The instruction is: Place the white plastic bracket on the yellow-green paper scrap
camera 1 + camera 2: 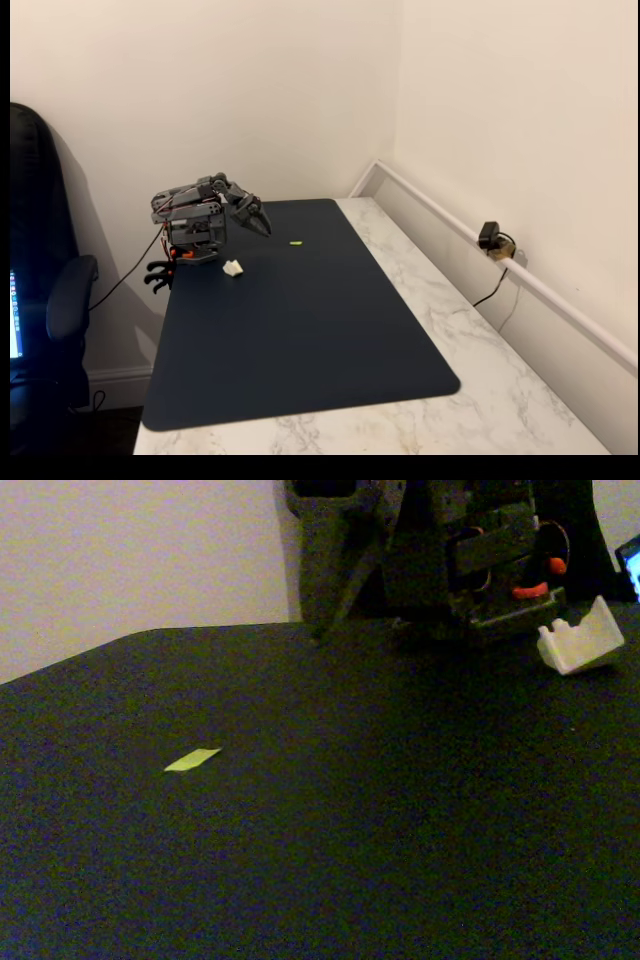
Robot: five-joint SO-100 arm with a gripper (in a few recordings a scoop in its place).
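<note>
The white plastic bracket (233, 267) lies on the dark mat (300, 330) near its far left edge, just in front of the arm's base. In the low fixed view the bracket (582, 640) sits at the right, beside the base. The yellow-green paper scrap (296, 242) lies flat on the mat to the bracket's right, and the same scrap (192, 760) shows at the left of the low view. The arm is folded at the mat's back corner. My gripper (262, 228) points down, above the mat between bracket and scrap, touching neither. Its tip (322, 632) looks shut and holds nothing.
The mat lies on a white marble table (470, 330) set into a wall corner. A small dark device with a cable (492, 240) sits on the ledge at the right wall. An office chair (40, 300) stands left of the table.
</note>
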